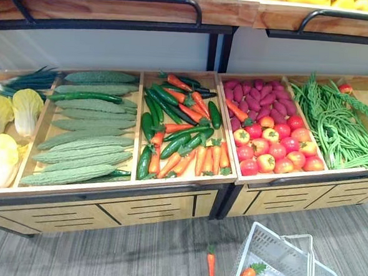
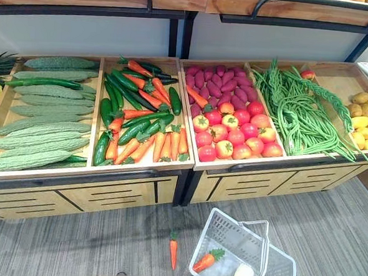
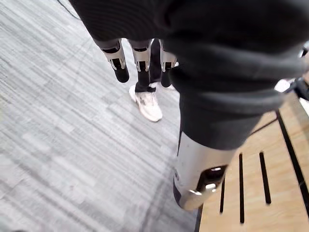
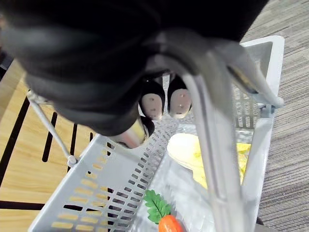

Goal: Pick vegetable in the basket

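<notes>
You saw a perforated grey plastic basket (image 2: 223, 233) with a smooth, metal-looking handle (image 4: 207, 135), matt pale wood crates (image 1: 161, 208), bumpy-skinned bitter gourds (image 1: 83, 152) and a matt streaked floor (image 1: 102, 252).

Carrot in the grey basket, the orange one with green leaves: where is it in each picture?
Left eye view: orange carrot with green leaves, bottom right, inside the grey plastic basket.
Right eye view: bottom middle, inside it.
Right wrist view: on the basket's floor, near a pale yellow vegetable.
Shared landmark: the basket's slotted wall.
</notes>
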You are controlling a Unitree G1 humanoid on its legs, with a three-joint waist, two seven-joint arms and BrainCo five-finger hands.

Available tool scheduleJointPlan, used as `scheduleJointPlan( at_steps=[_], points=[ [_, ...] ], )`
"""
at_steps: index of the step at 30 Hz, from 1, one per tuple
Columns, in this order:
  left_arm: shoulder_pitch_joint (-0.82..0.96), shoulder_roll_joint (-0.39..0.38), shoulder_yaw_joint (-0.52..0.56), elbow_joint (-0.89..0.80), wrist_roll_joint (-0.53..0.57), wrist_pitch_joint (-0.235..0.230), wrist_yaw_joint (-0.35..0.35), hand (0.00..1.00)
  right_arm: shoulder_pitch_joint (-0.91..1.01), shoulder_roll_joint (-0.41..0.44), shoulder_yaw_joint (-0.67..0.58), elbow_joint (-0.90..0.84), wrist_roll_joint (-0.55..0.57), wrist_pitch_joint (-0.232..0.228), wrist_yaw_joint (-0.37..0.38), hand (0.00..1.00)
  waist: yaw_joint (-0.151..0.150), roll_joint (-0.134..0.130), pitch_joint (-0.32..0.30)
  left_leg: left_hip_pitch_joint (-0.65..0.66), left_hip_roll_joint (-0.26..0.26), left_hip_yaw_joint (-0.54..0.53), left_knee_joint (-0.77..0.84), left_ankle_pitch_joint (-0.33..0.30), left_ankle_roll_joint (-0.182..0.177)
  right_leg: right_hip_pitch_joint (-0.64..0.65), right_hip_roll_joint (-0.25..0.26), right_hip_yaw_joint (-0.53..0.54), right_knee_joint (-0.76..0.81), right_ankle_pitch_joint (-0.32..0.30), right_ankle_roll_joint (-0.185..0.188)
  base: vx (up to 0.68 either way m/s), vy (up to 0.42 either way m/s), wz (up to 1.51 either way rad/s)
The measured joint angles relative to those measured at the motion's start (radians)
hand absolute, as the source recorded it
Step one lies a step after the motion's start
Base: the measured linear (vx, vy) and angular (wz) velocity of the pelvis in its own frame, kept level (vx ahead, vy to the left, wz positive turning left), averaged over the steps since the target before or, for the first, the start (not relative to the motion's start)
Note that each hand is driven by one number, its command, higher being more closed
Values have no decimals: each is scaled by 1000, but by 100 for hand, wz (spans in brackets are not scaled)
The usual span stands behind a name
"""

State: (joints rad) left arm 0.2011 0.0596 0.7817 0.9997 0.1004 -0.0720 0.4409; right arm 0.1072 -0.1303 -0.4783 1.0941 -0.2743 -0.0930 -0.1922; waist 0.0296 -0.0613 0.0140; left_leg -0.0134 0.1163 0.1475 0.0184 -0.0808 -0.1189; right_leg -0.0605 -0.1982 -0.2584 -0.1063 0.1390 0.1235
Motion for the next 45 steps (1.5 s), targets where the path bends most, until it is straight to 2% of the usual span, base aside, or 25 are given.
scheduleJointPlan(
  at_steps=[3,7,10,13,16,17,19,20,21,23,25,28,29,31,32,34,36,37,38,39,40,41,43,44,45],
  points=[
    [-14,1,-72,10,36,18,-68,0,-14,0,25,17,0,0,0,100,-4,0,2,2,-1,7,0,-3,-1,-3,0,11,0,0,0,0,3,-9],
    [-20,-1,-143,35,45,18,-103,0,-23,0,45,19,0,0,1,100,-10,2,7,17,2,29,1,-12,-4,-4,3,32,0,-6,-8,-17,-3,-16],
    [-18,-15,-196,36,73,18,-124,0,-33,-2,51,19,1,-1,1,100,-6,0,35,-4,23,54,115,-99,-4,-9,13,72,39,-38,4,-16,2,-37],
    [-17,-35,-268,37,81,17,-145,0,-27,-4,21,18,16,-2,1,100,-13,28,54,-35,60,59,293,-206,2,-37,25,109,169,-104,16,11,78,-35],
    [-32,-23,-306,37,117,17,-156,0,-26,27,-5,-8,18,-10,1,100,-27,16,67,-57,71,106,376,-255,16,-89,27,177,228,-91,33,21,124,-58],
    [-41,-12,-335,38,122,17,-157,0,-28,46,2,-28,18,-20,0,100,-26,21,77,-55,81,153,389,-270,24,-117,39,225,230,-48,22,-58,130,-107],
    [-56,-3,-358,36,161,16,-162,0,-30,71,20,-69,20,-21,0,100,-25,5,93,-51,90,238,395,-277,44,-159,65,249,174,92,0,-137,232,-148],
    [-61,-8,-366,34,172,15,-166,0,-39,78,39,-88,26,-22,1,100,-12,34,101,-32,119,329,357,-261,70,-155,85,233,77,215,-31,-185,251,-161],
    [-70,-11,-388,23,190,11,-167,0,-48,79,39,-109,41,-22,-1,100,-25,40,130,-8,125,391,335,-251,84,-183,67,76,285,56,-114,-145,178,-152],
    [-65,-11,-421,14,191,7,-173,0,-46,54,33,-102,49,-16,-4,100,-26,45,141,54,121,485,307,-245,94,-180,16,-80,587,-145,-155,-102,159,-118],
    [-49,-5,-433,10,198,7,-176,0,-36,50,45,-93,48,-17,-5,100,-29,45,141,91,113,570,284,-241,101,-124,-16,-146,716,-223,-148,-106,111,-124],
    [-46,2,-439,5,197,7,-180,0,-60,53,60,-56,43,-18,1,100,-23,26,138,104,102,735,286,-237,102,-77,-70,-211,713,-273,-120,-56,-1,-156],
    [-46,2,-435,6,197,7,-181,0,-70,53,65,-51,42,-16,3,100,-23,18,136,105,103,762,290,-234,100,-81,-62,-228,683,-275,-119,-58,-100,-167],
    [-46,-13,-423,5,196,6,-182,0,-81,51,74,-34,39,-14,3,100,-25,39,129,100,122,825,282,-199,102,-66,7,-238,500,-274,-118,-64,-183,-158],
    [-46,-15,-425,7,196,4,-182,0,-86,50,80,-26,38,-13,3,100,-23,40,130,99,129,840,288,-200,102,-67,10,-237,488,-296,-115,-51,-222,-147],
    [-54,-2,-442,10,196,4,-182,0,-92,50,95,-18,39,-3,3,100,-33,18,139,103,143,912,344,-201,101,-76,-4,-237,450,-329,-69,-2,-233,-112],
    [-66,-3,-441,21,196,4,-182,0,-73,42,101,-13,39,1,1,100,-47,43,140,114,226,940,450,-199,95,-41,80,-192,357,-301,-108,45,-256,-102],
    [-64,-3,-441,26,196,4,-182,0,-71,43,102,-13,40,2,0,100,-51,45,140,118,254,940,496,-193,95,-28,95,-174,339,-295,-118,-5,-166,-93],
    [-65,3,-441,32,197,3,-183,0,-66,51,100,-13,40,2,-2,100,-54,34,148,108,278,923,518,-226,53,-13,107,-137,328,-294,-120,-59,-156,-81],
    [-72,2,-441,34,197,0,-182,0,-58,48,98,-14,41,0,-10,100,-59,39,151,102,275,908,471,-232,42,-3,110,-112,326,-293,-120,-84,-136,-73],
    [-74,-2,-442,35,197,0,-182,0,-52,44,98,-15,41,-1,-11,100,-63,43,152,102,280,910,444,-208,53,0,116,-103,327,-293,-120,-80,-87,-59],
    [-75,-12,-442,33,196,-1,-180,0,-46,31,97,-18,41,-3,-12,100,-64,59,156,103,294,914,428,-133,67,7,133,-86,327,-294,-120,-28,-73,-73],
    [-78,-16,-440,33,196,-4,-178,0,-38,33,114,-19,47,-7,-12,100,-61,59,156,111,310,824,519,-93,72,31,138,-23,307,-292,-118,-13,-62,-83],
    [-75,-13,-437,31,196,-5,-175,0,-37,30,127,-19,47,-8,-12,100,-56,45,163,62,306,659,594,-56,109,39,141,26,295,-285,-117,-8,-21,-98],
    [-68,-12,-439,20,187,-6,-169,0,-45,25,135,-19,47,-9,-13,100,-48,38,168,14,221,438,552,-121,65,41,129,84,286,-271,-113,10,60,-130]
  ],
)
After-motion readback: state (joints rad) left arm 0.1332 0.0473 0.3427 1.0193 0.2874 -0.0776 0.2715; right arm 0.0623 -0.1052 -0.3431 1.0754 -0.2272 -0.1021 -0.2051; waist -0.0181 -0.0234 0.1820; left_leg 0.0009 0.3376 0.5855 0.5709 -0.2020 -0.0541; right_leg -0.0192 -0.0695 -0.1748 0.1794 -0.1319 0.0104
